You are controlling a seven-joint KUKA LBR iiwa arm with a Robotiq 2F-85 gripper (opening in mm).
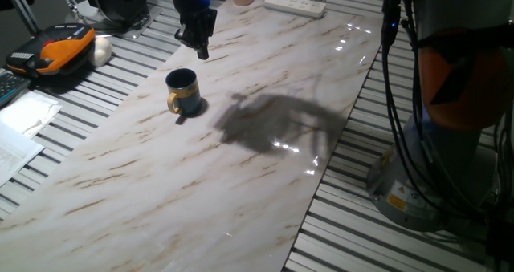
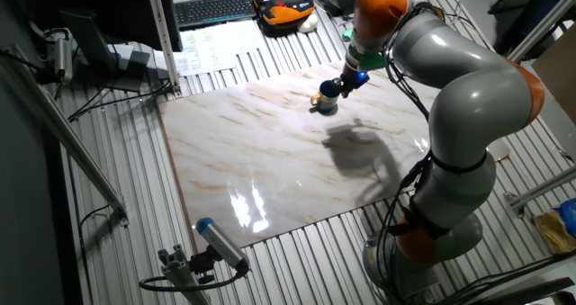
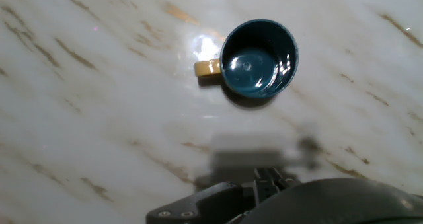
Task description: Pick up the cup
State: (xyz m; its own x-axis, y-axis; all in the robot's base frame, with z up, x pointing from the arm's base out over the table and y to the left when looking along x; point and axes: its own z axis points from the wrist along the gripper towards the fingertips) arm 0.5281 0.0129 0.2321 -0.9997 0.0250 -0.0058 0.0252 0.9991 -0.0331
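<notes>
Where marble shows, navy cup (image 3: 259, 59), gold handle

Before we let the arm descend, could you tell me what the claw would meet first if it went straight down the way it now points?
Probably the bare marble tabletop, not the cup. In the hand view the cup sits above the centre, so the claw seems offset from it; the depth is unclear.

The cup (image 1: 183, 91) below me is showing dark navy blue with a yellow-gold handle and a gold band; in my hand view its inside is gleaming deep teal-blue. The tabletop (image 1: 241, 184) is spreading pale cream marble streaked with tan-brown veins. My gripper (image 1: 197, 38) is looking black, with a small blue light glowing above it. My arm (image 2: 468, 80) is shining silver-grey with orange joints.
</notes>
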